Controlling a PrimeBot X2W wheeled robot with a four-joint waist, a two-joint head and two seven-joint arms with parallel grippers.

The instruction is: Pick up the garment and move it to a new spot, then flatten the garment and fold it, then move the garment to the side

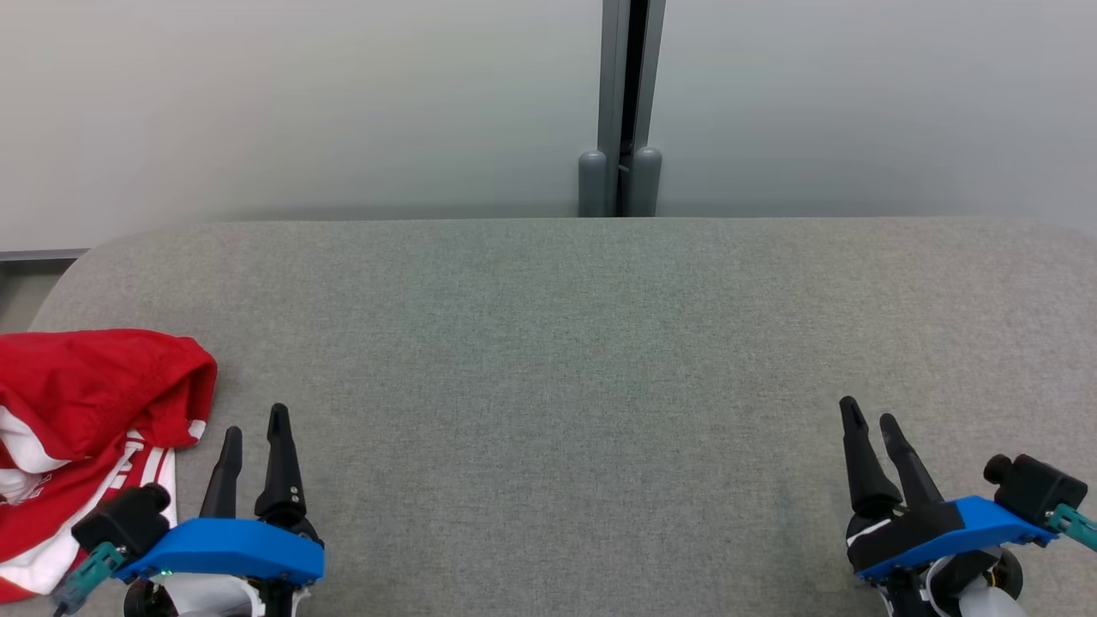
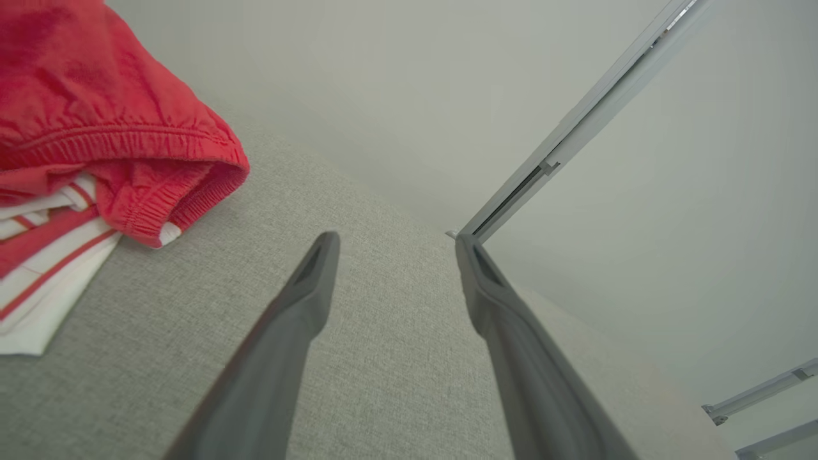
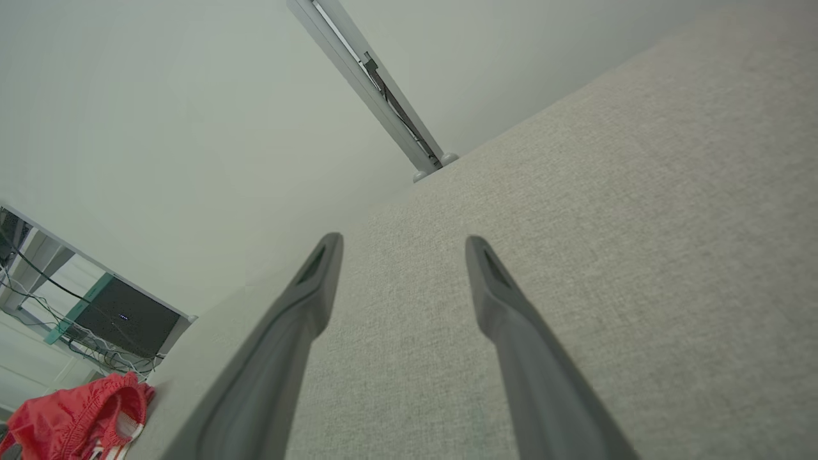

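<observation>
- Garment [image 1: 86, 386]: red w/ white stripes, bunched at the counter's [image 1: 548, 343] left edge; cut off by frame at left, shape unclear.
- Left jaws: fully parted, empty, just beside garment.
- Right jaws: parted, empty, well apart from it.

Left tool [image 1: 255, 422] low left, fingers parted, pointing up the head view. Right tool [image 1: 867, 411] low right, fingers parted, tilted slightly leftward.

One red-and-white garment [image 1: 77, 403]. One grey tabletop [image 1: 557, 360]. Two grippers, the left gripper [image 1: 255, 422] and the right gripper [image 1: 867, 411], each with two dark fingers [image 1: 281, 463]. One grey post [image 1: 632, 103].
</observation>
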